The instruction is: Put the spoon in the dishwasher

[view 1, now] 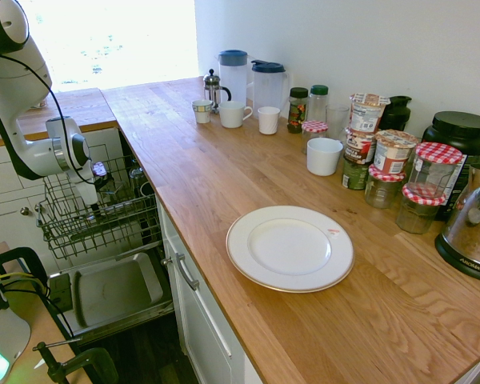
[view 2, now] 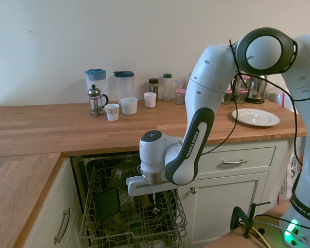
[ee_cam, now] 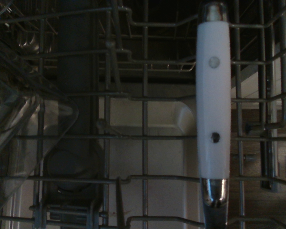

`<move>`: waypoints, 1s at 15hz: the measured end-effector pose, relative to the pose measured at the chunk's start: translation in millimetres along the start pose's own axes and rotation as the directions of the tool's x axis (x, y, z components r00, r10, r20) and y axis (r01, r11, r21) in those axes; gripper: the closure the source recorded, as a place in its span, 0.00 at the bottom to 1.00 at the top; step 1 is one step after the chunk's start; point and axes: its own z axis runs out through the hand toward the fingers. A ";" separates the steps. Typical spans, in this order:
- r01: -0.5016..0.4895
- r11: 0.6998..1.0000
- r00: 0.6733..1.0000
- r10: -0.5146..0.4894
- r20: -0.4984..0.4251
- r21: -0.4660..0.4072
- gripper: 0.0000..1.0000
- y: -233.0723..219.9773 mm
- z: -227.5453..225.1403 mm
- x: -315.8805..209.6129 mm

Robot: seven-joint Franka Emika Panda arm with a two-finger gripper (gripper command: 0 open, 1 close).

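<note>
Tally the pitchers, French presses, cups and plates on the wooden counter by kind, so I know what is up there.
Pitchers: 2
French press: 1
Cups: 4, one of them a handled mug
Plate: 1
Total: 8

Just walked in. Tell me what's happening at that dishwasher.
The white arm is reaching down into the pulled-out wire rack of the dishwasher, its gripper pointing straight down and shut. The wrist view shows a white-handled utensil with metal ends over the rack wires; whether it is the spoon and whether the gripper holds it cannot be told from the outside views. On the counter, a plate, cups and jars sit untouched.
</note>
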 end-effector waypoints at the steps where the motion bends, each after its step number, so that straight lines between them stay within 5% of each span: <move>1: -0.004 1.000 1.000 0.004 0.000 0.002 0.00 -0.5 1.5 1.1; 11: -0.011 1.000 1.000 0.011 -0.014 0.025 0.00 -8.0 -0.5 5.0; 15: 0.011 0.998 1.000 -0.010 -0.026 0.059 0.00 -13.2 -36.4 -5.2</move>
